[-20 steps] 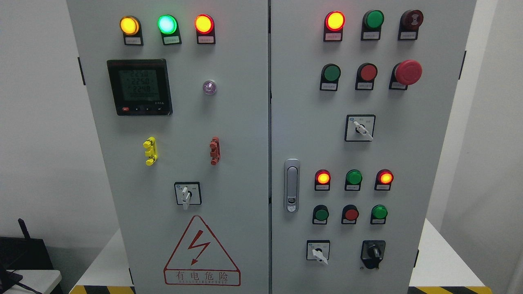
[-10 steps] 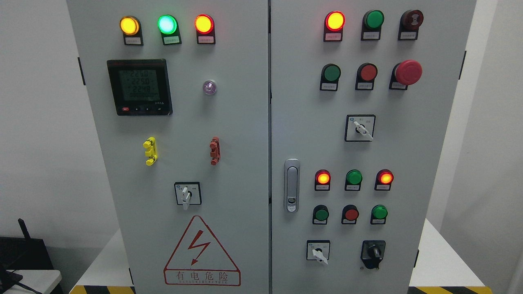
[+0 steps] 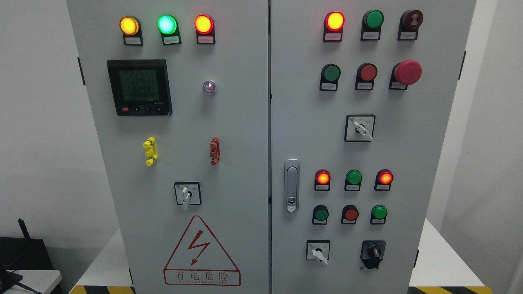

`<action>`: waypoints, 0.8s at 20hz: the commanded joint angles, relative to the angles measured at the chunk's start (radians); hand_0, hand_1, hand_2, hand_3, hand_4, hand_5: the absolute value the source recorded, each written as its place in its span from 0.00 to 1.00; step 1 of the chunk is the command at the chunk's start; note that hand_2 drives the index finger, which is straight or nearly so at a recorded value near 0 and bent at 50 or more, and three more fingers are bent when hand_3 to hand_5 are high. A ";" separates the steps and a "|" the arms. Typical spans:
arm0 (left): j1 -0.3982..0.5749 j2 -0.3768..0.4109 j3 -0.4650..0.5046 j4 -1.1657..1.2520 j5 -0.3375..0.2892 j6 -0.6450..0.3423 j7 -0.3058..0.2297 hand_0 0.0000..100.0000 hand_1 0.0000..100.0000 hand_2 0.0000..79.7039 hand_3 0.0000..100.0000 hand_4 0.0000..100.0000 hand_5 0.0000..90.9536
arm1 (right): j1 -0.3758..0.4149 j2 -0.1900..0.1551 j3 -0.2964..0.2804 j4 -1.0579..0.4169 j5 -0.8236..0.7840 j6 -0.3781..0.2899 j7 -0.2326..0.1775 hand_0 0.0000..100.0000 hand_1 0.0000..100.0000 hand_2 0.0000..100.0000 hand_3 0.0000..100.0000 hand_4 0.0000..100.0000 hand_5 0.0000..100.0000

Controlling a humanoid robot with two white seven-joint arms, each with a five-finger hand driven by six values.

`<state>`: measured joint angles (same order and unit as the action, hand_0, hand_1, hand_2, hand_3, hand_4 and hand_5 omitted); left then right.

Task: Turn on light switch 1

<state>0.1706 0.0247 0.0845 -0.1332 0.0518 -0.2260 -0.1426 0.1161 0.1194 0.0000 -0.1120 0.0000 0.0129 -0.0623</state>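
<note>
A grey electrical cabinet (image 3: 245, 122) with two doors fills the head view. The right door carries rows of lamps and push buttons: a lit red lamp (image 3: 334, 21), a green button (image 3: 331, 73), a red button (image 3: 368, 72), a red mushroom stop button (image 3: 407, 72). Lower down are two lit red lamps (image 3: 322, 178) (image 3: 385, 178), an unlit green lamp (image 3: 354, 177), and green (image 3: 321, 214), red (image 3: 351, 214) and green (image 3: 379, 212) buttons. Rotary selector switches sit on the right door (image 3: 359, 128) (image 3: 318, 250) (image 3: 373, 253) and on the left door (image 3: 187, 193). Neither hand is in view.
The left door has yellow, green and red lit lamps (image 3: 167, 24), a digital meter (image 3: 139, 87), and a red warning triangle (image 3: 201, 253). A silver door handle (image 3: 291, 185) is near the centre seam. A black device (image 3: 24, 253) stands at the lower left. White walls flank the cabinet.
The meter's digits have changed slightly. Nothing else has moved.
</note>
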 commanded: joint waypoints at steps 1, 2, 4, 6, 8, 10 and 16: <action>0.084 0.058 0.204 -0.325 -0.053 -0.007 -0.008 0.51 0.00 0.00 0.00 0.06 0.05 | 0.001 0.000 0.017 0.000 -0.025 0.001 -0.001 0.12 0.39 0.00 0.00 0.00 0.00; 0.101 0.064 0.259 -0.377 -0.084 -0.009 -0.011 0.52 0.00 0.00 0.00 0.06 0.05 | 0.001 0.000 0.017 0.000 -0.025 -0.001 -0.001 0.12 0.39 0.00 0.00 0.00 0.00; 0.109 0.047 0.371 -0.462 -0.118 -0.030 -0.014 0.52 0.00 0.00 0.00 0.06 0.04 | 0.000 -0.001 0.017 0.000 -0.025 0.001 -0.001 0.12 0.39 0.00 0.00 0.00 0.00; 0.110 0.031 0.446 -0.534 -0.122 -0.045 -0.017 0.52 0.00 0.00 0.03 0.10 0.05 | 0.001 0.000 0.017 0.000 -0.025 -0.001 -0.001 0.12 0.39 0.00 0.00 0.00 0.00; 0.110 0.027 0.489 -0.609 -0.122 -0.052 -0.028 0.53 0.00 0.00 0.08 0.14 0.07 | -0.001 0.000 0.017 0.000 -0.025 -0.001 -0.001 0.12 0.39 0.00 0.00 0.00 0.00; 0.109 0.026 0.526 -0.679 -0.119 -0.082 -0.020 0.53 0.00 0.00 0.11 0.17 0.08 | 0.000 0.000 0.017 0.000 -0.025 0.001 -0.001 0.12 0.39 0.00 0.00 0.00 0.00; 0.106 0.015 0.629 -0.857 -0.115 -0.208 -0.008 0.57 0.00 0.01 0.28 0.34 0.10 | -0.001 0.000 0.017 0.000 -0.025 -0.001 -0.001 0.12 0.39 0.00 0.00 0.00 0.00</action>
<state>0.2712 0.0461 0.4741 -0.6389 -0.0566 -0.3962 -0.1601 0.1162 0.1193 0.0000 -0.1120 0.0000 0.0129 -0.0623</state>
